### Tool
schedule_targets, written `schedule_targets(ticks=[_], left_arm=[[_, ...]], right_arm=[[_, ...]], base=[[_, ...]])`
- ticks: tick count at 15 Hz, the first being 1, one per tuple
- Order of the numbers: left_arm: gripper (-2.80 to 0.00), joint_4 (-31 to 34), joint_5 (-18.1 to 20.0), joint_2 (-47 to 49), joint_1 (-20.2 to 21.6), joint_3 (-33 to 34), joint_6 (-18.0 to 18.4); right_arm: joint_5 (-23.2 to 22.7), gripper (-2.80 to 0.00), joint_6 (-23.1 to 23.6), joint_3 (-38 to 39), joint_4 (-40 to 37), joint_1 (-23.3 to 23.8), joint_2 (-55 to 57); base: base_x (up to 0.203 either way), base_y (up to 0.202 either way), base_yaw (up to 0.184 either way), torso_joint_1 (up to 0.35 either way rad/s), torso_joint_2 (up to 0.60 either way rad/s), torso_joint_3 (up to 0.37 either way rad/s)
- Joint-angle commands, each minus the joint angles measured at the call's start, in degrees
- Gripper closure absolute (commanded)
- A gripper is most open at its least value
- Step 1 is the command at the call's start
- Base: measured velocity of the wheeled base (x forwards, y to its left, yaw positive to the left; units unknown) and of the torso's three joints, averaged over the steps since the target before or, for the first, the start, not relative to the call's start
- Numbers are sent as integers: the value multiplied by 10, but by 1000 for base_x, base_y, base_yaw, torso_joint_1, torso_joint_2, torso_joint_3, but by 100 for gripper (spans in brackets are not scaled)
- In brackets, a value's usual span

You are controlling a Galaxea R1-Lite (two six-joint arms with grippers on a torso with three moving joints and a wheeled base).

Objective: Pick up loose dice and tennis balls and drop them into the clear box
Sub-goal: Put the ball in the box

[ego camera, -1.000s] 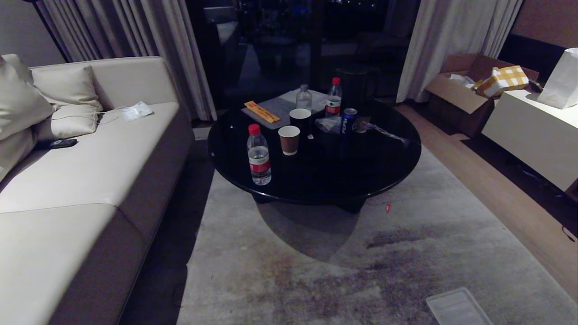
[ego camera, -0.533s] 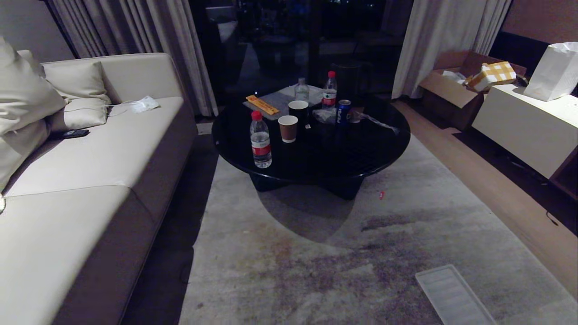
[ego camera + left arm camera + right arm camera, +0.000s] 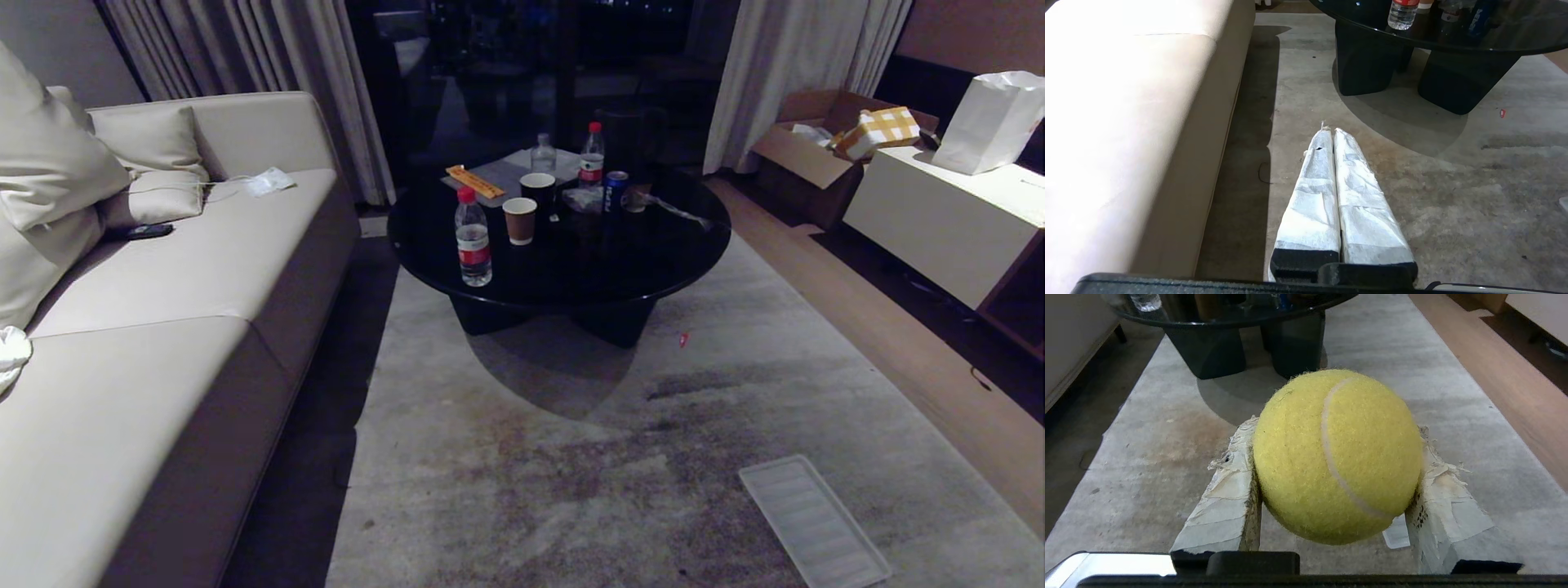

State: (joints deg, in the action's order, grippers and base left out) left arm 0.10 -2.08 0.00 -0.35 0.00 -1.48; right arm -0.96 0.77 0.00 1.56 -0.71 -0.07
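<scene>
The right gripper (image 3: 1331, 490) clamps one tennis ball (image 3: 1337, 455) above the carpet (image 3: 571, 474) — delivery pending. The clear box is not in view. The left gripper (image 3: 1329, 132) is clenched, empty.

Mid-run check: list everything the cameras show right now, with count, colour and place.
tennis ball: one, yellow-green, clamped in the right gripper
tray: one, translucent ribbed, on the rug at near right
table: one, black round, centre
water bottles: three, clear, two with red caps, on the table
paper cups: two, brown and black, on the table
can: one, blue, on the table
sofa: one, cream, left
cardboard box: one, brown, far right
white bag: one, on the right cabinet
left gripper: shut, empty, above the rug
right gripper: holding the ball
</scene>
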Motion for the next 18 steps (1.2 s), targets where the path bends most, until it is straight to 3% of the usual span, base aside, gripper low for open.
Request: schedule_targets(ticks=[1, 5, 18], left_arm=[[0, 0, 0, 1, 0, 1, 0], [0, 0, 0, 1, 0, 1, -1], [0, 0, 0, 1, 0, 1, -2]], right_arm=[[1, 0, -2, 6, 0, 0, 1], [1, 0, -3, 6, 0, 0, 1], [1, 0, -2, 5, 0, 0, 1]], base=[[0, 0, 0, 0, 0, 0], [-3, 1, -47, 0, 1, 1], [1, 11, -165, 2, 2, 2]])
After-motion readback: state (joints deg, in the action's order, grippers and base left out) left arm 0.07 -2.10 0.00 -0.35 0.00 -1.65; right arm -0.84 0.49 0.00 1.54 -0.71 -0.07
